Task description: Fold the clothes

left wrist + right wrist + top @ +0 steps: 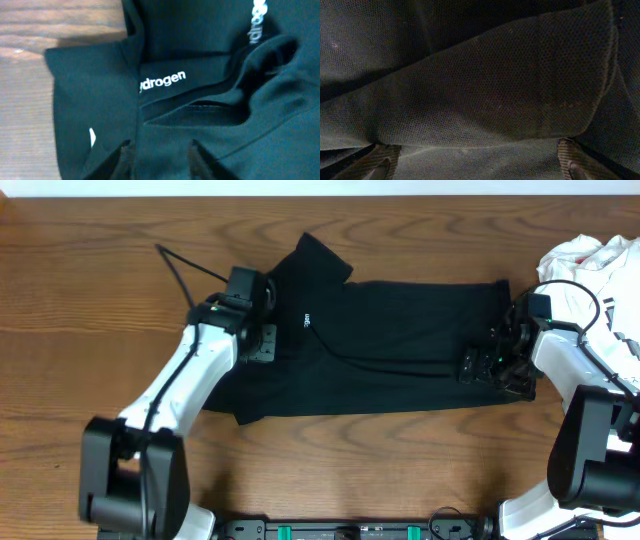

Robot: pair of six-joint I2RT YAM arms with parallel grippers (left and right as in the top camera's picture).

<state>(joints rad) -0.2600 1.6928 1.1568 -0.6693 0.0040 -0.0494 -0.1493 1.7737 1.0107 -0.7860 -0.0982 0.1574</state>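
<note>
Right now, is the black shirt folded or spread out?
Partly folded: the black shirt lies in a long band, one sleeve sticking out.

Bare table [70, 310] lies open at the left and along the near edge. The black shirt [400, 350] fills the middle, the left arm [190, 375] crosses its left end, and the right arm [575, 370] and a white garment [590, 260] crowd the far right.
</note>
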